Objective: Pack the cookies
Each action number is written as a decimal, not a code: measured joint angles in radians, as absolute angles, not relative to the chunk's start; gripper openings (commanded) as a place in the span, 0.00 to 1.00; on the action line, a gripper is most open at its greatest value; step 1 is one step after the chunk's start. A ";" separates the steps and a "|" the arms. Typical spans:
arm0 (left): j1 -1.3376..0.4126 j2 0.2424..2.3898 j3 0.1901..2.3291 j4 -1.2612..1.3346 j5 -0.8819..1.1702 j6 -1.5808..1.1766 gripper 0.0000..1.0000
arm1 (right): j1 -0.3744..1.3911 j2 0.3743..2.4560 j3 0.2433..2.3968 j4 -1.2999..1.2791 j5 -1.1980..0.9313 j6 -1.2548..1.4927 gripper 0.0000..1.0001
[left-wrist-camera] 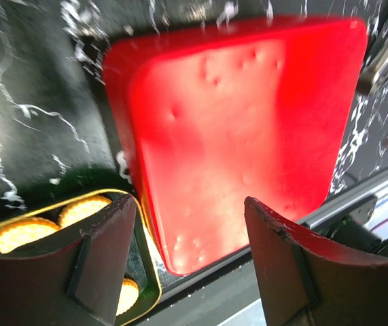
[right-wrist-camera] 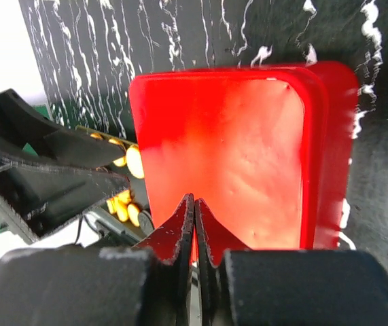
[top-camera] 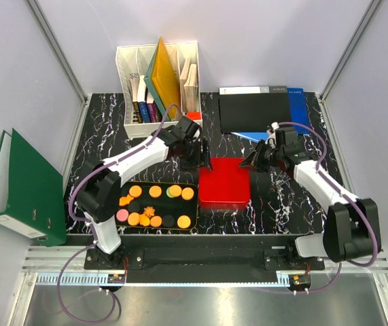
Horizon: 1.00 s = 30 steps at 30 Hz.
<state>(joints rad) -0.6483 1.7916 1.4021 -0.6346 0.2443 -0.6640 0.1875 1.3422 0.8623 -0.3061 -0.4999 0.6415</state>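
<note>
The cookies, small orange, yellow, green, pink and black discs, lie in a black gold-rimmed tray at the front left. A red tin lies flat just right of the tray. My left gripper is open and empty above the tin's far left corner. In the left wrist view the gripper frames the tin, with cookies at its left. My right gripper is shut by the tin's far right corner. In the right wrist view the gripper hangs over the tin, and cookies show beyond it.
A white file holder with books stands at the back left. A black folder lies on a blue book at the back right. A green binder leans outside the table's left edge.
</note>
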 measured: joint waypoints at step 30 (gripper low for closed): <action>-0.676 1.894 1.451 -0.570 0.335 -0.663 0.66 | 0.187 1.607 0.939 -0.316 -0.512 0.697 0.13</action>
<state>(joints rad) -0.6762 1.8942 1.4509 -0.5705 0.3347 -0.6632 0.1875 1.6070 0.9394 -0.3161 -0.5117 0.6971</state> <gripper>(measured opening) 0.666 0.091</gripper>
